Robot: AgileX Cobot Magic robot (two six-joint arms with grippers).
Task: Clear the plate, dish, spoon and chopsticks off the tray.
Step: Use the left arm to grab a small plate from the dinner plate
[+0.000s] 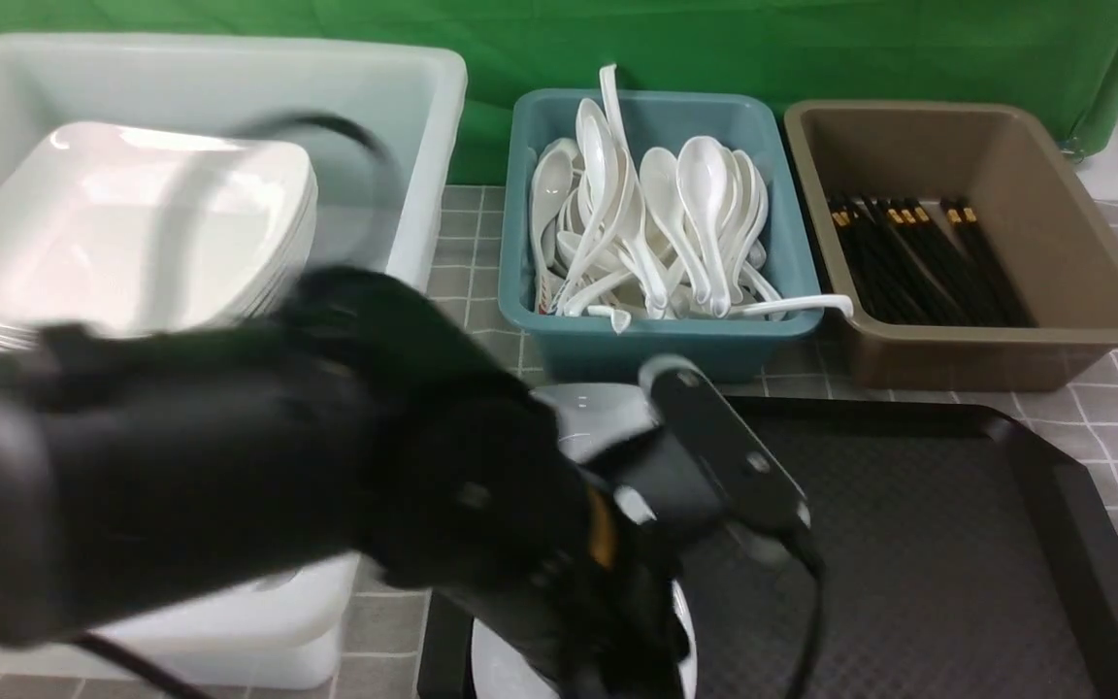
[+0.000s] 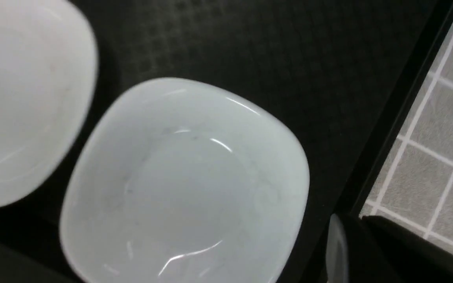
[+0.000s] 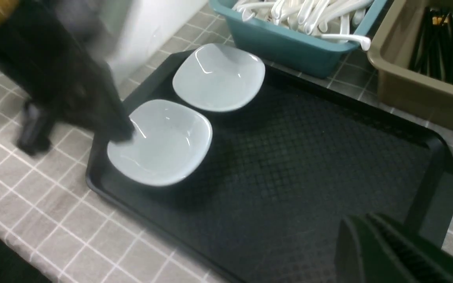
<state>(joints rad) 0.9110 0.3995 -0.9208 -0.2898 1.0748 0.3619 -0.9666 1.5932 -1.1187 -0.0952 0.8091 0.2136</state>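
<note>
— Two dishes sit along the tray's (image 3: 309, 165) left edge: the near dish (image 3: 159, 143) at the near corner, the far dish (image 3: 218, 76) at the far corner.
— Dish step, then. The left gripper (image 3: 120, 131) is over the near dish's rim, but blur hides its jaws. It needs a firm pinch there, then a lift.
— And the right gripper (image 3: 362, 236)?
— Pressed together, empty.

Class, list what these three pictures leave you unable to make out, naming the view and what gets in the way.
- Left gripper: right wrist view, motion blur; open or shut, touching the near dish or not, unclear.
- Far dish: front view, mostly behind the left arm.
- Chopsticks: front view, too small to count.
- Tray: left wrist view, cut off by the edges.
</note>
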